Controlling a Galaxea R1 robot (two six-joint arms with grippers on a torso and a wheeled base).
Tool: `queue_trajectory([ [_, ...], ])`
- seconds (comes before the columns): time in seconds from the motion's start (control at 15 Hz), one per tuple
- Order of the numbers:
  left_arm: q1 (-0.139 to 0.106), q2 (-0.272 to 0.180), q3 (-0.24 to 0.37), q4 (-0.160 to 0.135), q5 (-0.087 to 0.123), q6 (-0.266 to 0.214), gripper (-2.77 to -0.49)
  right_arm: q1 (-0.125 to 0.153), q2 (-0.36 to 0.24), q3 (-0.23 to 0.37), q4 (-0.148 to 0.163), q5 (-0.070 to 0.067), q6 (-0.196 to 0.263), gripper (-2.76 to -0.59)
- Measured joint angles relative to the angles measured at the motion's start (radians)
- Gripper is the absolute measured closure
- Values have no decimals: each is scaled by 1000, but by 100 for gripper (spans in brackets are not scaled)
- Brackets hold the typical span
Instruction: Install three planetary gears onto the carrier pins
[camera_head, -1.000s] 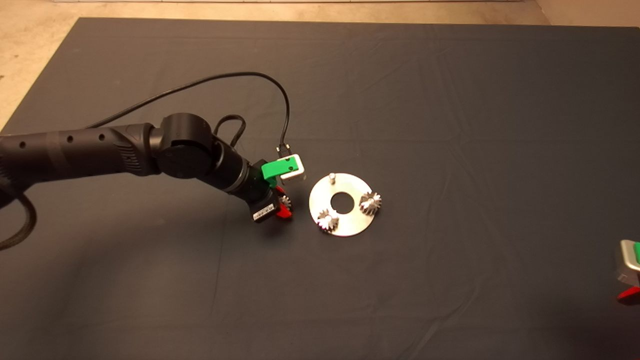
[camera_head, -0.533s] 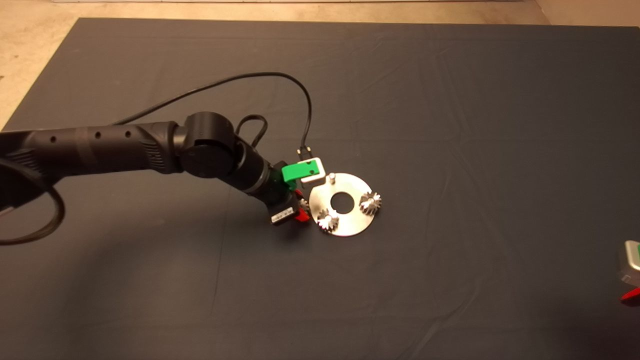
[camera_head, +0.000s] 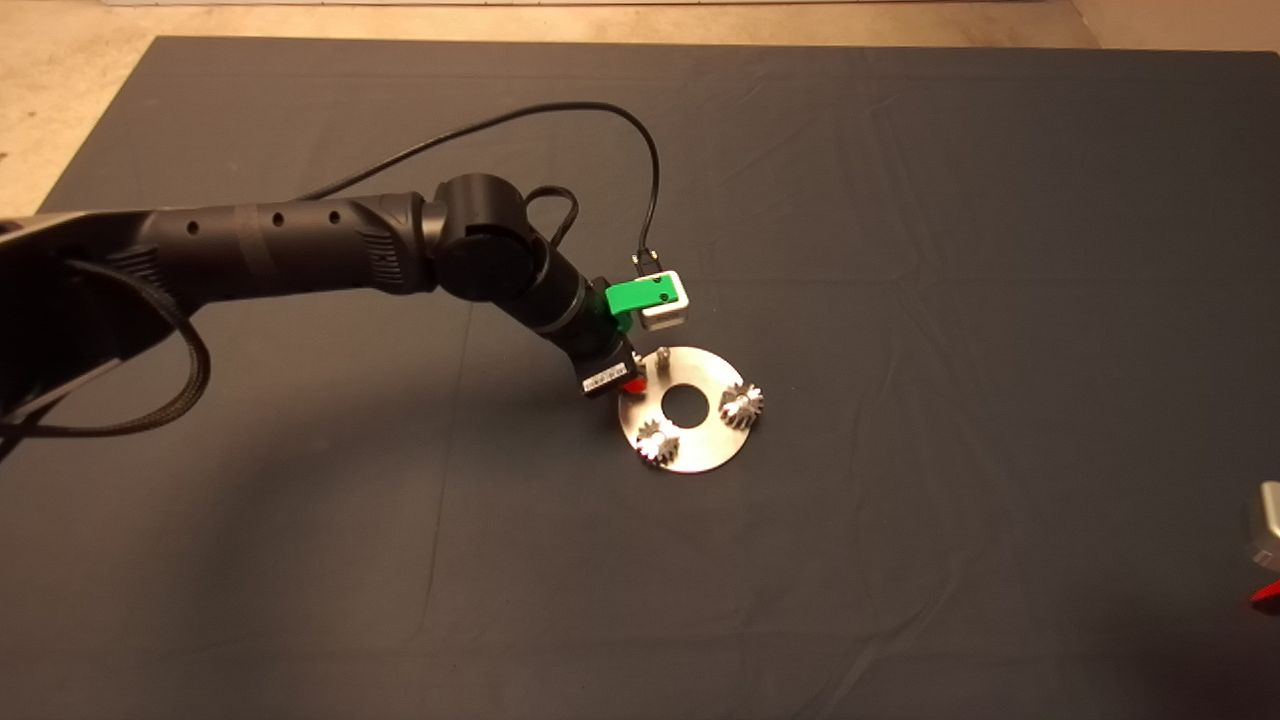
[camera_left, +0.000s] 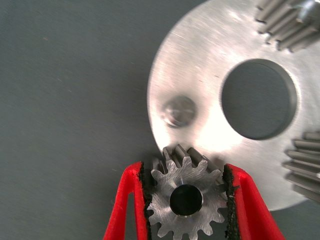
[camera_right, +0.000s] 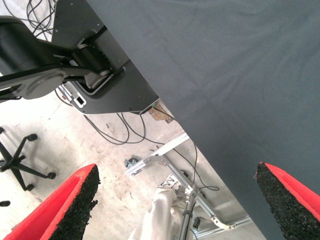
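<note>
You are working in a robotics lab or test room, not a home. A dark mat (camera_head: 900, 250) covers the table, and beyond its far edge and far left corner shows bare pale floor (camera_head: 60, 90). In the right wrist view, past the mat's edge, you see loose black cables (camera_right: 125, 127) trailing over that floor, a dark machine base (camera_right: 90, 65) with jointed black parts, aluminium framing (camera_right: 160, 155) on a small caster, and the wheeled star foot of an office chair (camera_right: 20, 167). The black arm (camera_head: 300, 240) with its exposed cable (camera_head: 560, 120) fits the same setting.
</note>
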Motion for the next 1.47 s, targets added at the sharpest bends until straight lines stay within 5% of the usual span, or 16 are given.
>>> queue_trajectory([
  [0.27, -22, 10, -25, -3, 23, 13, -57, 0, 9, -3, 0, -1, -4, -233],
  [0.53, -62, 10, -31, -18, 101, 20, -57, 0, 16, -5, 0, 0, -4, -233],
  [0.8, -99, 10, -32, -116, 152, 52, -57, 0, 16, -6, 0, 0, -4, -233],
  [1.0, -154, 21, -36, -127, 154, 49, -57, 0, 18, -6, 0, 0, -4, -233],
  [1.47, -152, 59, -18, -143, 105, -14, -57, 0, 19, -6, 0, 0, -4, -233],
])
